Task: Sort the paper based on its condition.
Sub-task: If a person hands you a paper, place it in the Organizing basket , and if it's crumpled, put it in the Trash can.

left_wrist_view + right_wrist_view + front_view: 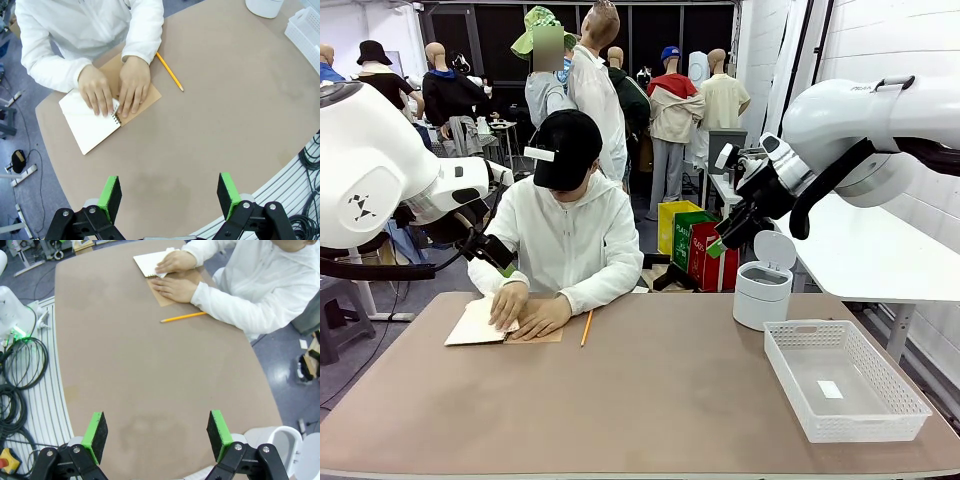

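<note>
Under person's hands (97, 92), paper (87, 130) far from L end effector (170, 196), R end effector (157, 436), both spread.

We see bright, even light across the brown surface (670, 400), with soft, faint shadows. In both wrist views its edges curve strongly; focus is sharp.

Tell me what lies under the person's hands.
An open spiral notebook with cream page and brown cover, on the table. The hands hide much of its spine.
</note>
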`<state>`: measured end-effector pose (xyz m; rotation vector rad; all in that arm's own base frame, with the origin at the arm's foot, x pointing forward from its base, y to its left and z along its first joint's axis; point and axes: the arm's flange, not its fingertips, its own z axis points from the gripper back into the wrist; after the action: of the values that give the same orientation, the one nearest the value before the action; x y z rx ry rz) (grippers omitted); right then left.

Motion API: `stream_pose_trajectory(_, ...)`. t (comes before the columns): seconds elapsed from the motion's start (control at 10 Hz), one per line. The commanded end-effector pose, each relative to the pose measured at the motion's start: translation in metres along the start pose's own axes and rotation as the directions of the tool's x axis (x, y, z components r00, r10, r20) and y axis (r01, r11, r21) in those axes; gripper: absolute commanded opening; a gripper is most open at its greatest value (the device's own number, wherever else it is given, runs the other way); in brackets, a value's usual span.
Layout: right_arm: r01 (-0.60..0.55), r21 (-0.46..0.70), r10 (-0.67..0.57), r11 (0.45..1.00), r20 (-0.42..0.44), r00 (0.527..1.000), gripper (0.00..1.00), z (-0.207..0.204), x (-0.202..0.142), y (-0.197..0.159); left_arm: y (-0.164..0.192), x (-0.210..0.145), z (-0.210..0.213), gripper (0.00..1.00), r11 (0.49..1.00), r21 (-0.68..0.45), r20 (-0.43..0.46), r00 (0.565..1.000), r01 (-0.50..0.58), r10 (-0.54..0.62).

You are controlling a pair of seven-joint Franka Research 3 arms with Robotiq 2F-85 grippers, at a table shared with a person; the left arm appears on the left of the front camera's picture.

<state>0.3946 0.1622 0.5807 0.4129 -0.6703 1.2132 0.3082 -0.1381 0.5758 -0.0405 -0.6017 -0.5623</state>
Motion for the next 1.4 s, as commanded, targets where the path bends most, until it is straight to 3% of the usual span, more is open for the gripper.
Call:
stream_pose_trajectory(0.0,0.000,-0.002,0.000,1.000,-0.001,1.000,1.00,0.0003,-0.0002,0.0001,0.0007,-0.0007,0.0001,1.00,1.000,-0.001,0.000,1.000,-0.001,0.001)
stream_pose_trajectory(1.3,0.000,-0.002,0.000,1.000,-0.001,1.000,1.00,0.0003,-0.0002,0.0001,0.0007,-0.0007,0.0001,1.00,1.000,-0.001,0.000,1.000,-0.001,0.001)
